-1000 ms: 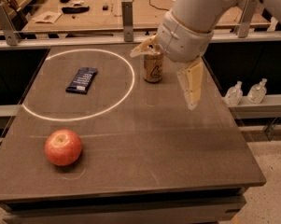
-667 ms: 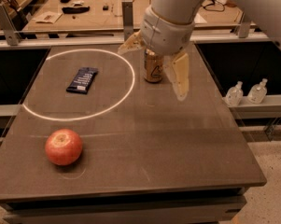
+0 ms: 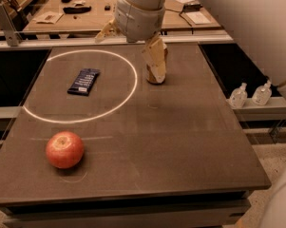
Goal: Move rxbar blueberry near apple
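The rxbar blueberry [image 3: 84,81], a flat dark navy bar, lies inside the white circle on the table's far left part. The red apple [image 3: 64,149] sits near the front left, outside the circle and well apart from the bar. My gripper [image 3: 128,47] hangs above the far middle of the table, to the right of the bar. It is open and empty, its tan fingers [image 3: 155,62] spread wide. One finger hangs in front of the gold can.
A gold drink can [image 3: 155,77] stands just right of the white circle [image 3: 128,96], partly hidden by my finger. The dark table [image 3: 180,146] ends at the right, where two small bottles [image 3: 249,95] stand lower. A workbench with clutter lies behind.
My arm and gripper have moved left across the far side of the table, towards the circle. The bar, the apple and the can have not moved.
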